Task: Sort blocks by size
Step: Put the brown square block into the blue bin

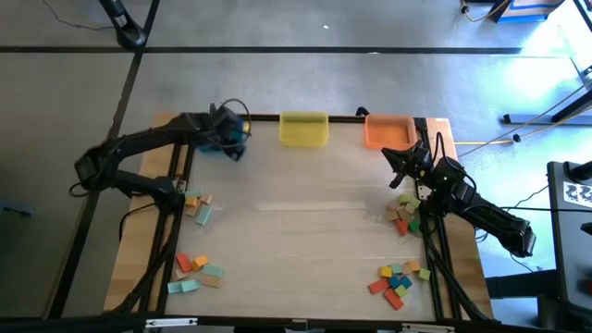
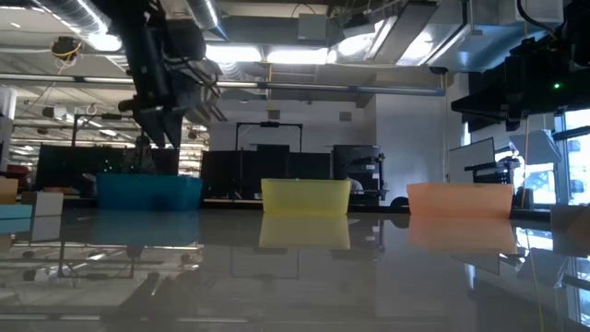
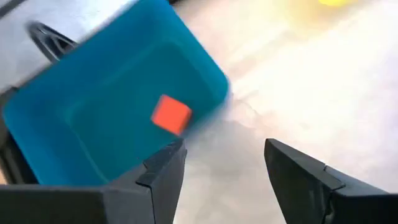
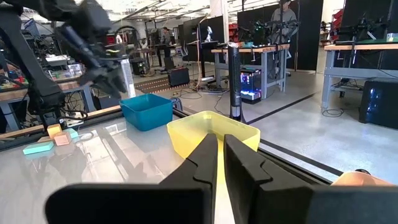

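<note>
Three bins point(image 1: 303, 129) along glossy table point(image 1: 305, 240) — workshop beyond

Three bins point(image 1: 303, 129) stand in a row at the far edge. A block point(image 3: 170, 114) lies in the left bin point(image 3: 74, 118). Other blocks point(image 1: 196, 205) lie near both sides.

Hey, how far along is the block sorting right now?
Barely started. Done: one red block lies in the blue bin. In hand: nothing; the left tool hangs open above that bin, and the right tool is shut and empty near the orange bin. Left: block piles at both table sides, and the yellow bin looks empty.
</note>
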